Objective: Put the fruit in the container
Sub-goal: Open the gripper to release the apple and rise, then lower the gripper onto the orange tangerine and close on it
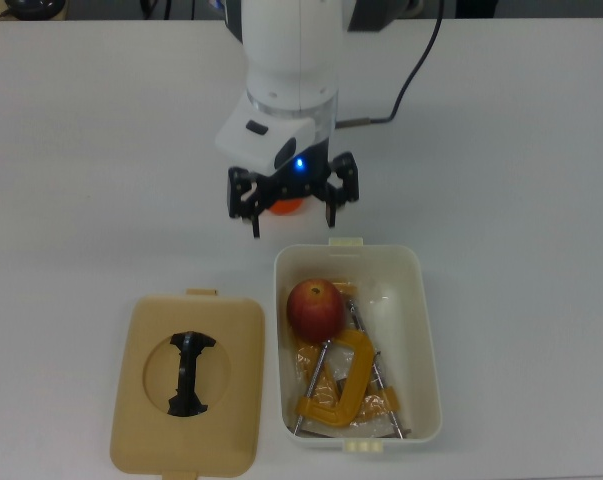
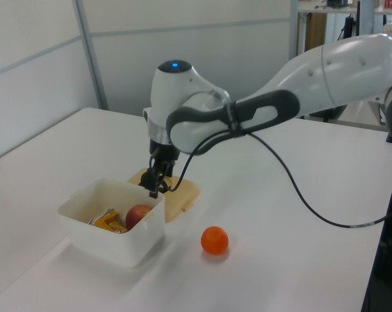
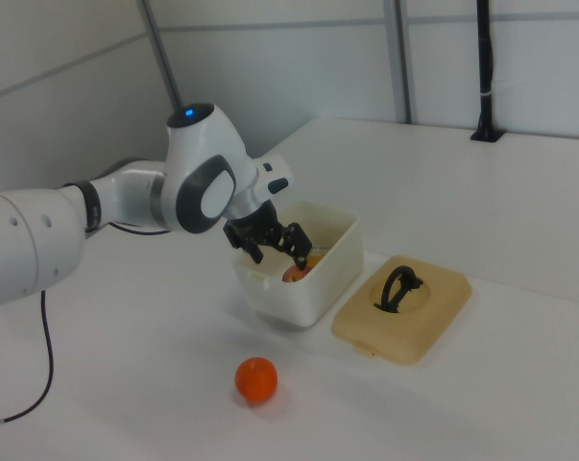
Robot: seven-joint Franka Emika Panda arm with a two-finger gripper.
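A dark red apple lies inside the white container, resting on the yellow-orange clamps. The orange fruit sits on the table outside the tub. In the top view only a sliver of that orange fruit shows under the gripper. My gripper hangs open and empty above the container's end nearest the arm, clear of the apple.
Yellow-orange C-clamps fill much of the tub. A flat tan lid with a black handle lies beside the container. A black cable trails from the arm across the table.
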